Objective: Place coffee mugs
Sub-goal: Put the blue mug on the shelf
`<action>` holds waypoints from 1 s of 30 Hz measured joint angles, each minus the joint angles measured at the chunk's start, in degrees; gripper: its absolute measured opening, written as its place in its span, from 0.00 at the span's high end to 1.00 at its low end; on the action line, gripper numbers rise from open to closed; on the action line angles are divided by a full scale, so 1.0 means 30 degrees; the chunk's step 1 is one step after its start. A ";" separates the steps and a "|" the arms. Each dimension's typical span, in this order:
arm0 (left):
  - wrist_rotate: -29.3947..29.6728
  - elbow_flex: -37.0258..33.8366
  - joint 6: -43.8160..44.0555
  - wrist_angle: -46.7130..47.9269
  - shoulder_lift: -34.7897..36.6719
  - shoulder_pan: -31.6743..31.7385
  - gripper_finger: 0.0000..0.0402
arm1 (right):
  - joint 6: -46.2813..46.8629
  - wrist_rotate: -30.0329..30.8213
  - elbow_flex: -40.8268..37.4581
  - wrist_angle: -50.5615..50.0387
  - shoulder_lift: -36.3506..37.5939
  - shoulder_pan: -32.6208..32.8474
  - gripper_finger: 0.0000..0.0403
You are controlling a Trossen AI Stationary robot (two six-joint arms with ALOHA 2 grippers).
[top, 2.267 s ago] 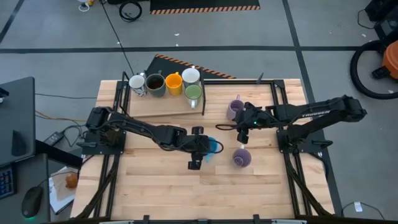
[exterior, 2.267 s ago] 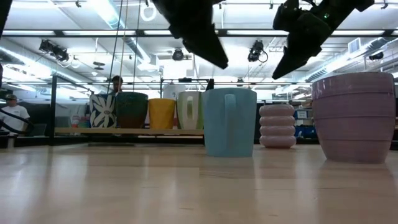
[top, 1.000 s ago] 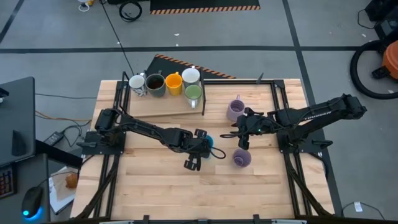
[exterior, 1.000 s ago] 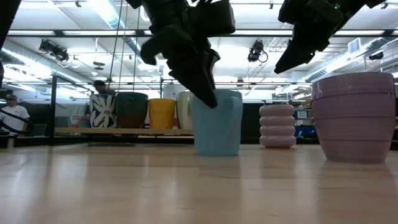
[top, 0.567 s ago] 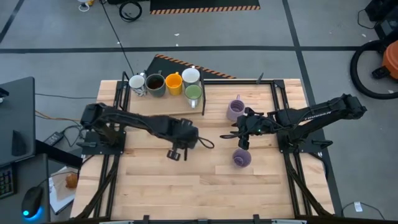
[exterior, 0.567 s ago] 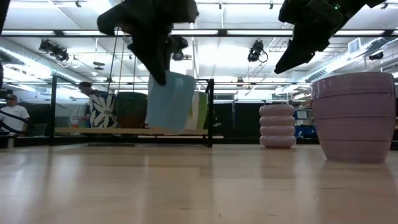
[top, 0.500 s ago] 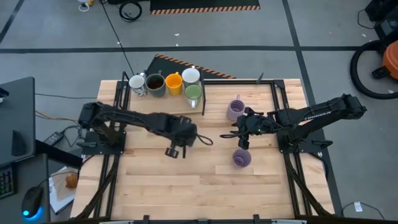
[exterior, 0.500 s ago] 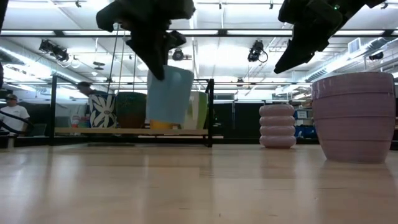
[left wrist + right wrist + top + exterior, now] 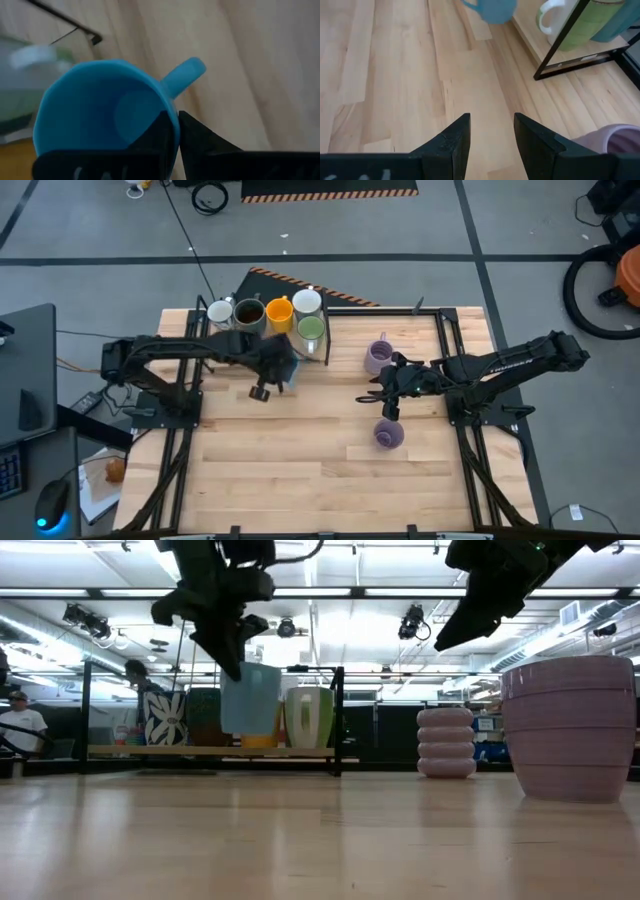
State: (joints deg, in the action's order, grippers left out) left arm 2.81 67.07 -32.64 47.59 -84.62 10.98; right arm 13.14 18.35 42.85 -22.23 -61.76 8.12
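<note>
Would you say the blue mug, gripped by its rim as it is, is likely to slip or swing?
The left gripper pinches only the blue mug rim, one finger inside, so it may pivot. Its surface looks smooth, probably slippery. In the low view it hangs slightly tilted above the table.

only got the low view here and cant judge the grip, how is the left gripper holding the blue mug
Observer: In the left wrist view, the left gripper pinches the blue mug by its wall, one finger inside and one outside, right beside the handle.
Operator: where is it over the table
Observer: From above, it hangs at the near edge of the raised board, just in front of the green mug.
Operator: is the right one open
Observer: Yes, the right gripper is open and empty, above bare wood between the far lavender mug and the near lavender mug.
</note>
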 joint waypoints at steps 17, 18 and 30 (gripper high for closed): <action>-0.3160 0.0000 -0.6745 -0.0698 -0.0277 0.5828 0.92 | 0.0063 0.0007 0.0000 0.0420 0.0000 0.0000 0.61; -0.3419 0.0000 -0.6925 -0.0698 -0.0277 0.6007 0.92 | 0.0066 0.0007 0.0000 0.0420 0.0000 -0.0004 0.61; -0.3959 0.0017 -0.8683 -0.1150 -0.1501 0.6939 0.92 | 0.0066 0.0004 0.0000 0.0700 0.0000 -0.0003 0.61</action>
State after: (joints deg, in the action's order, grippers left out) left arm -9.07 67.12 -58.69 44.14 -89.12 31.79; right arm 13.34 18.36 42.85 -20.13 -61.76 8.11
